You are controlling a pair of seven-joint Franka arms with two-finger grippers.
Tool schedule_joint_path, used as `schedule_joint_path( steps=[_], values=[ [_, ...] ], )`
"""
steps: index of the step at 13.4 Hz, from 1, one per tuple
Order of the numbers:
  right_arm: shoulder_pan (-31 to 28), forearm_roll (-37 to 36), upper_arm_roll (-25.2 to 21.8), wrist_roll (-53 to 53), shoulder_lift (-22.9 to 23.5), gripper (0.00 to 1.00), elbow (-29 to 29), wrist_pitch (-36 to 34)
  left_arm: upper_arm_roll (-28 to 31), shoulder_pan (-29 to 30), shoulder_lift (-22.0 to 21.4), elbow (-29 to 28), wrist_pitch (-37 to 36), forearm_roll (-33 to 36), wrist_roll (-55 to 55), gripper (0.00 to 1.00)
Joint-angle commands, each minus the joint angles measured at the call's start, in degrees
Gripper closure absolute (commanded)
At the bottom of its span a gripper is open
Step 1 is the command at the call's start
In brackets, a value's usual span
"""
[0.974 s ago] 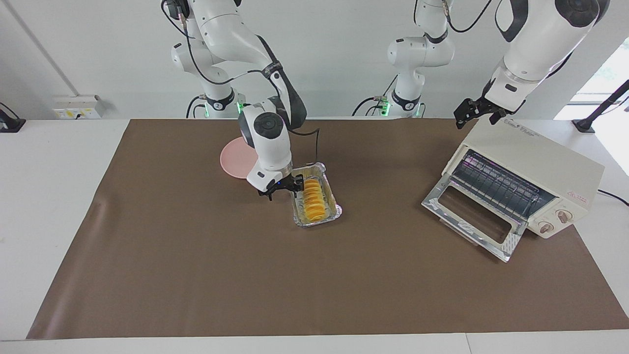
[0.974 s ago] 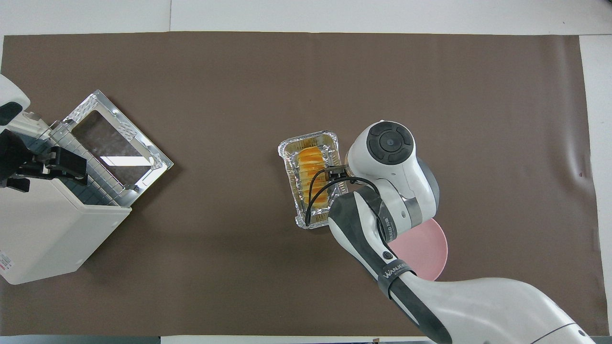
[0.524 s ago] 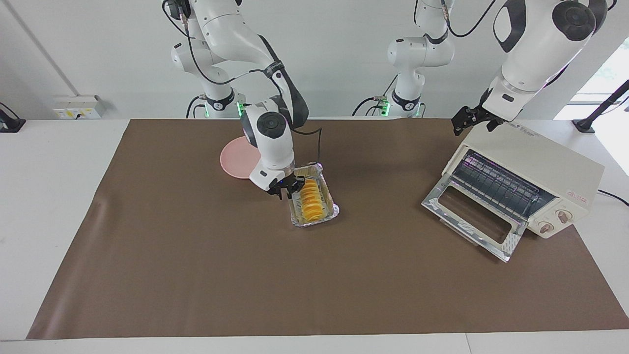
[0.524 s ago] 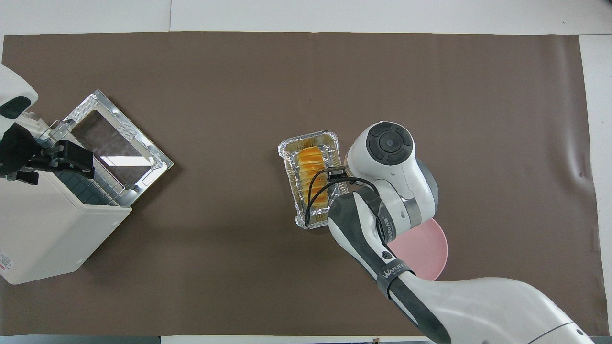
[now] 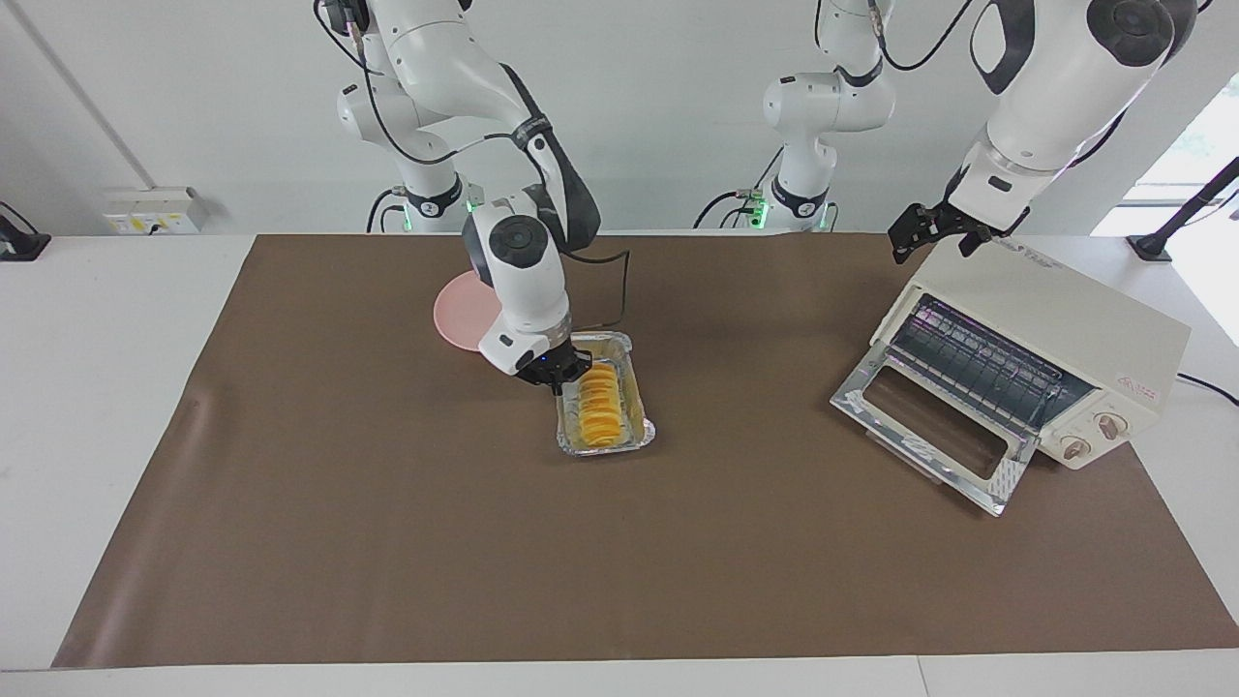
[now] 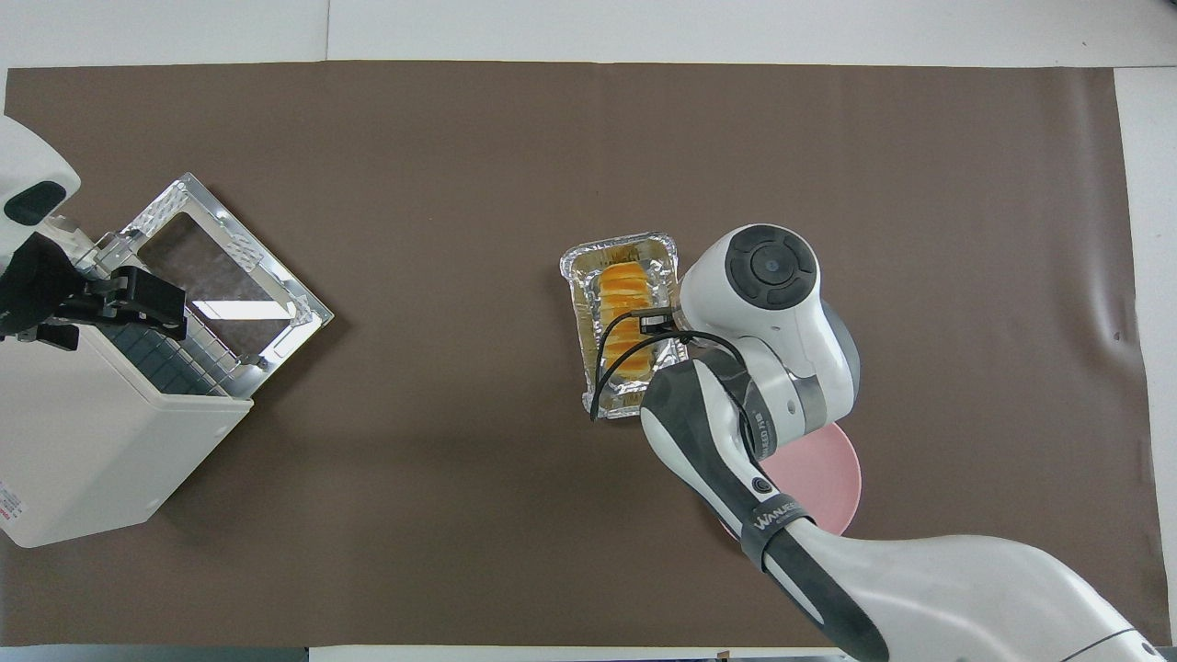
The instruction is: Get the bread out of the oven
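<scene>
You already have the bread (image 5: 598, 407) out of the oven (image 5: 1045, 339): it lies in the foil tray (image 5: 639, 431) mid-table, the oven door down and its rack bare. Your right gripper (image 5: 554, 371) looks clamped on the tray's rim near the plate (image 5: 455, 315). Your left gripper (image 5: 934, 230) waits over the oven, fingers apart. Only setting down and letting go seems left.

The right arm (image 6: 763, 524) bears a black band lettered "WANJE…" (rest unreadable); the oven's (image 5: 1065, 329) markings are illegible.

Bread (image 5: 599, 406) in foil tray (image 5: 641, 402), mid-table; plate (image 5: 458, 316) nearer the robots, apparently apart from it; oven (image 5: 1047, 348) at the left arm's end.
</scene>
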Motion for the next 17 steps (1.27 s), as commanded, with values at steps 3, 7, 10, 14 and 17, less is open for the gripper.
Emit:
schedule_joint_path(
  steps=[3, 7, 10, 14, 17],
  values=[
    [-12.5, 7.7, 0.4, -12.7, -2.9, 1.0, 0.1, -1.2, -0.5, 1.0, -1.0, -0.5, -0.1, -0.5, 1.0, 0.0],
    [-18.8, 11.5, 0.4, -21.8, -2.8, 1.0, -0.4, -1.3, -0.1, 1.7, -1.3, -0.3, 0.1, -0.5, 0.9, 0.0],
    [-19.3, 11.5, 0.4, -25.1, -2.5, 1.0, -1.2, -0.9, 0.1, 1.7, -1.3, -0.3, 0.2, -0.5, 0.8, 0.0],
    [-19.3, 11.5, 0.4, -25.8, -2.7, 1.0, -2.9, -0.2, 0.1, 1.7, -1.3, -0.3, 0.2, -0.5, 0.9, 0.0],
    [-19.3, 11.6, 0.3, -25.8, -2.8, 1.0, -4.6, 1.9, 0.1, 1.7, -1.3, -0.3, 0.2, -0.5, 0.9, 0.0]
  ],
)
